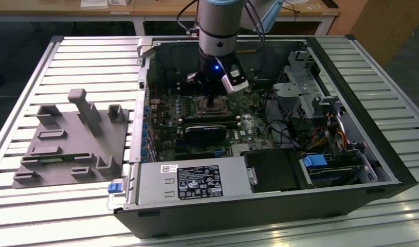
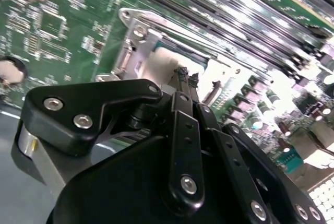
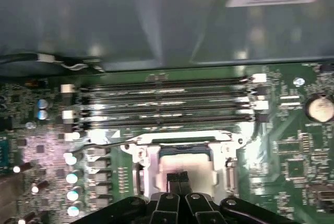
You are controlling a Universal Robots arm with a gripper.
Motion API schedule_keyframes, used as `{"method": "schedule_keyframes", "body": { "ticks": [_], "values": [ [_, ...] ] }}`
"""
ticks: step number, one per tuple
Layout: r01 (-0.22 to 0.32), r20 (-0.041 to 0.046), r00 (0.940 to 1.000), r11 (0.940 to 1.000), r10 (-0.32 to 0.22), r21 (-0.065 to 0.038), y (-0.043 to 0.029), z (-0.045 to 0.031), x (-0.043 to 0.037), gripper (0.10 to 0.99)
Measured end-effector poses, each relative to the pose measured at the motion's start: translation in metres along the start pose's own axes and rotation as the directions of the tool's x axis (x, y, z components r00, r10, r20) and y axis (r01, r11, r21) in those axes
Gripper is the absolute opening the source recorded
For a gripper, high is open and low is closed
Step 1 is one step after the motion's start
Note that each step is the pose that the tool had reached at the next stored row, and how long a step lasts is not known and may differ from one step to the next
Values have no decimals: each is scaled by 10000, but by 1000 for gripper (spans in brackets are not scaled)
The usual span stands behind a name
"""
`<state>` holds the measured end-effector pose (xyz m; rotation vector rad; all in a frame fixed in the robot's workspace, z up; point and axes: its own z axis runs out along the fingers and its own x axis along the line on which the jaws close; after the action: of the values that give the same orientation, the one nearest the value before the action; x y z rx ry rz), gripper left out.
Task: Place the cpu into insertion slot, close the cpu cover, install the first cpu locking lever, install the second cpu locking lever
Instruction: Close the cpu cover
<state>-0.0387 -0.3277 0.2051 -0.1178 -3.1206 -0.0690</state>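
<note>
gripper [image 1: 211, 99] over the seated cpu [image 3: 201, 171]
exterior view: gripper above the insertion slot [image 1: 211, 109]. second wrist view: fingertips [image 2: 181, 72], pressed together, at the cpu. first wrist view: cpu framed by the cpu cover [image 3: 148, 169]; we judge a sideways slip could scratch it.

Seated cpu [image 3: 198, 166] in insertion slot [image 3: 182, 153], cpu cover [image 3: 150, 164] down over it, just beside the memory slots [image 3: 167, 104].
cpu: flat square, bright silvery top, lying level. insertion slot: dark edge visible on the chip's side nearest the memory slots. cpu cover: thin silvery metal frame, looks flat around the chip, chip top showing through its square window; latching can't be told.
</note>
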Motion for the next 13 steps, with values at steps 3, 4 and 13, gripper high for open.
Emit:
{"method": "schedule_keyframes", "body": {
  "ticks": [3,4,13],
  "values": [
    [-3,-54,10000,10000,3,7,2,-8,-32,102],
    [-4,-54,10000,10000,4,5,3,-16,-32,102],
    [-3,-51,10000,10000,3,4,11,-185,-29,102]
  ]
}}
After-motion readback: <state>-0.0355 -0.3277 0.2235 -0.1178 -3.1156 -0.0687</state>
